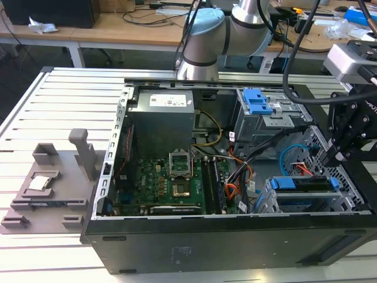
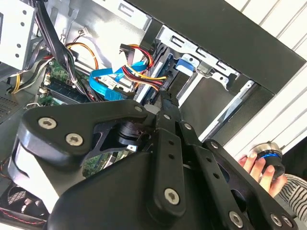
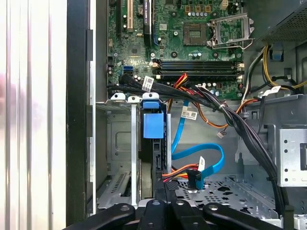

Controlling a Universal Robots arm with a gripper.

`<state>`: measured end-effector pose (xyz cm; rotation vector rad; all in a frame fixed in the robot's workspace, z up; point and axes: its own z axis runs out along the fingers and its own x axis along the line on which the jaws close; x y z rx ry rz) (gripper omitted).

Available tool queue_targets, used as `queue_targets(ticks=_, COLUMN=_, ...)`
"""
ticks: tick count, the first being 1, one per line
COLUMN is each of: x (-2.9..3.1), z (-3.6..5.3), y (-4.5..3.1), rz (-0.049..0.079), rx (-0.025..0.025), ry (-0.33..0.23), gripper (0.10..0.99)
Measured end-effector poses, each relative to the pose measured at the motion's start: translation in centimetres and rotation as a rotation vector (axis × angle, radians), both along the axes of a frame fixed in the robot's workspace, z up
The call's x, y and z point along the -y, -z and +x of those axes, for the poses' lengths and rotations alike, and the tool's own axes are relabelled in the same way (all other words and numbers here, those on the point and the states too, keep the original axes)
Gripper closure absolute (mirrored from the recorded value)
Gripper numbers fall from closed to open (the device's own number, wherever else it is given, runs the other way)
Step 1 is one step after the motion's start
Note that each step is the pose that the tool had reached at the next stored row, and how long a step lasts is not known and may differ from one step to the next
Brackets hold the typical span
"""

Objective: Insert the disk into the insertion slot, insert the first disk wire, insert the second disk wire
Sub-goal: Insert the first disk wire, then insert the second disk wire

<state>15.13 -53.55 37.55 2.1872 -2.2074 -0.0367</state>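
Observation:
The disk, grey in its bright blue carrier, lies in the insertion slot, the silver perforated cage at the case's front corner. In the first wrist view the disk shows edge-on inside the cage. My gripper is shut, with its tips at the disk's rear edge. The first disk wire, a red-orange bundle, ends loose right beside the tips. The second disk wire, a light-blue flat cable, loops just behind it. Both wires also appear in the second wrist view, red-orange above light-blue.
Thick black cables cross above the cage. A taller grey cage with a blue latch stands behind. The motherboard fills the case's middle. A grey fixture sits on the table at the exterior view's left. A hand holds a knob outside the case.

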Motion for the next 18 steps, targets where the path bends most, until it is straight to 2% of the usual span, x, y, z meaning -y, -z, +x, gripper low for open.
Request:
queue_targets(ticks=11, x=0.0, z=0.0, y=-0.01, rz=0.0, rx=0.0, ry=0.0, gripper=0.98)
queue_targets(ticks=12, x=0.0, z=0.0, y=-0.01, rz=0.0, rx=0.0, ry=0.0, gripper=0.918)
queue_targets(ticks=13, x=0.0, z=0.0, y=-0.02, rz=0.0, rx=0.0, ry=0.0, gripper=0.918)
queue_targets(ticks=14, x=0.0, z=0.0, y=-0.02, rz=0.0, rx=0.0, ry=0.0, gripper=0.847)
queue_targets(ticks=18, x=0.0, z=0.0, y=-0.02, rz=0.0, rx=0.0, ry=0.0, gripper=0.847)
